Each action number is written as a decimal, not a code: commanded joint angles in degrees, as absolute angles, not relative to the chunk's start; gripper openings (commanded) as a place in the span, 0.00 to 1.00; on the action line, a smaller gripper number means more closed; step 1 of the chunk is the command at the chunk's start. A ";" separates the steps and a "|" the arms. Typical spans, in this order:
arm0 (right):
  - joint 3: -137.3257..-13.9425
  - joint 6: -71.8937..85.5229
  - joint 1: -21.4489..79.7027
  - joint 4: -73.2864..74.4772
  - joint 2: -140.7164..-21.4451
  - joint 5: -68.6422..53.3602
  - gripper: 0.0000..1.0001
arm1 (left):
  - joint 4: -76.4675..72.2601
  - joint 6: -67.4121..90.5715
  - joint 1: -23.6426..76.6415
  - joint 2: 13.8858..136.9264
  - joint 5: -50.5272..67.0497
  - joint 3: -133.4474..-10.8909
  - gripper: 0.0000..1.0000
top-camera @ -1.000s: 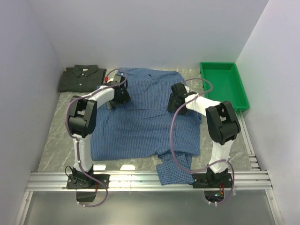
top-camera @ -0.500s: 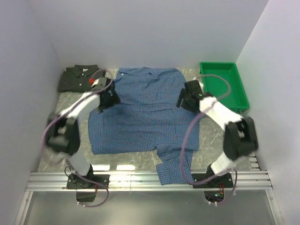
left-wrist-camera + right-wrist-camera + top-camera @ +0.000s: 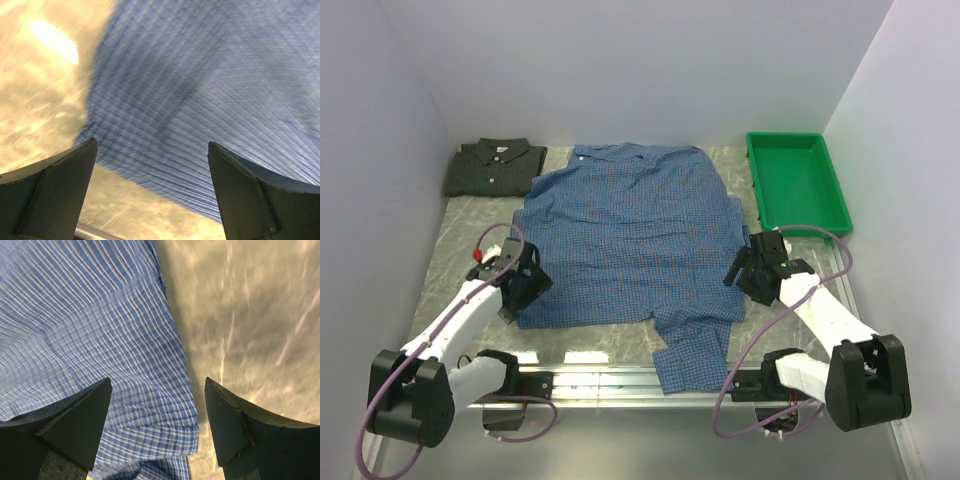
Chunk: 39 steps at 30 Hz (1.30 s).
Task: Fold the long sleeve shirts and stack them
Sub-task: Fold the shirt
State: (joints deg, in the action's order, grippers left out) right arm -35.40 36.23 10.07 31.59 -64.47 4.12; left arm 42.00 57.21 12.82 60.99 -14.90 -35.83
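Observation:
A blue checked long sleeve shirt [image 3: 630,235] lies spread flat mid-table, collar at the far end, one sleeve folded down over the near edge [image 3: 692,360]. A dark green-grey shirt [image 3: 495,166] sits folded at the far left corner. My left gripper [image 3: 525,290] is low at the blue shirt's near left corner, open, with the shirt's hem [image 3: 200,110] between and beyond its fingers. My right gripper [image 3: 752,270] hovers at the shirt's right edge, open, the cloth's side edge [image 3: 125,365] under it. Neither holds anything.
A green plastic tray [image 3: 798,182] stands at the far right. The marbled tabletop [image 3: 460,250] shows left and right of the blue shirt. White walls close in on three sides; a metal rail [image 3: 620,385] runs along the near edge.
Both arms have drawn back from the shirt's shoulders to its near corners. The blue shirt's sides lie about as wide as before. The right gripper has opened further.

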 commanded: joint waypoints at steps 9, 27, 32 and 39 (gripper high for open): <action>-29.71 39.29 9.23 28.65 -65.21 -1.23 0.77 | 38.95 66.88 10.28 63.45 -12.75 -29.10 0.99; -31.72 38.94 9.23 30.92 -67.60 -1.06 0.10 | 40.95 64.16 10.11 64.60 -12.83 -32.25 0.13; -34.45 37.00 9.32 35.32 -62.94 1.66 0.00 | 45.60 63.46 10.11 61.89 -13.27 -35.67 0.00; -37.26 36.56 9.23 40.77 -57.49 1.67 0.00 | 52.46 63.28 10.02 56.43 -13.89 -40.33 0.01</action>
State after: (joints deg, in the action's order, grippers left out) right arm -34.44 37.30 9.47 37.04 -60.03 0.01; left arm 47.81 63.90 10.07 58.72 -13.37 -37.04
